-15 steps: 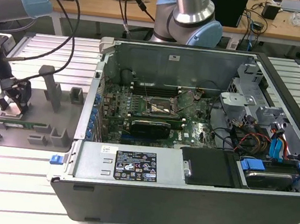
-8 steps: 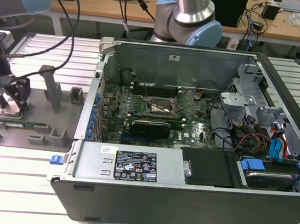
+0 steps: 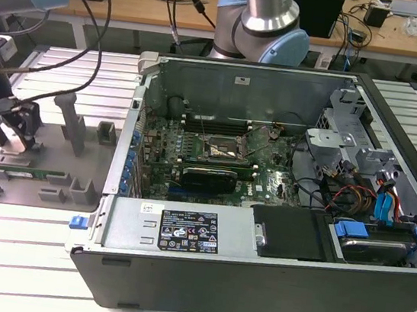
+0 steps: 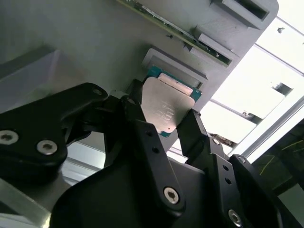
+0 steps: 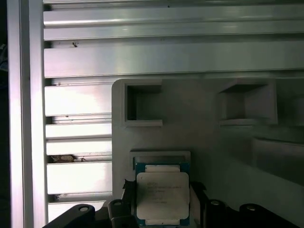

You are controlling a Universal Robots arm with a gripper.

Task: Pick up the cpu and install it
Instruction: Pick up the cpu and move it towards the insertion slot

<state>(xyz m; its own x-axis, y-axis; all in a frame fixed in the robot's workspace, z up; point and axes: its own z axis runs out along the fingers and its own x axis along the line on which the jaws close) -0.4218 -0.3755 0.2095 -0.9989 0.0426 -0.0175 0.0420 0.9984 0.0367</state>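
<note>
Claw (image 3: 15,134) is at the exterior view's left, low over the grey tray (image 3: 56,144) on the desk (image 3: 26,255), well apart from the open computer case (image 3: 293,98). In the second wrist view the cpu (image 4: 167,102) sits between the two black fingers (image 4: 137,114), silver top facing the camera. Both fingers press on opposite edges, so I log the claw as closed on the cpu. The cpu is right by its square pocket (image 4: 166,64) in the tray, and I can't tell from these angles whether it has cleared the pocket or rests partly in it. Risks as I judge them: the grip is on thin edges only, so a small tilt or jolt could let the chip pivot or slip out. If one corner is in the pocket, a pull that isn't straight could snag it on the rim and twist it in the fingers. The memory stick (image 3: 29,174) lies in the tray just on the near side of the claw and could get bumped. The socket (image 3: 223,149) is deep inside the case on the motherboard, so there's a wall to clear. A chip held crooked would seat badly there and could damage the contacts.
</note>
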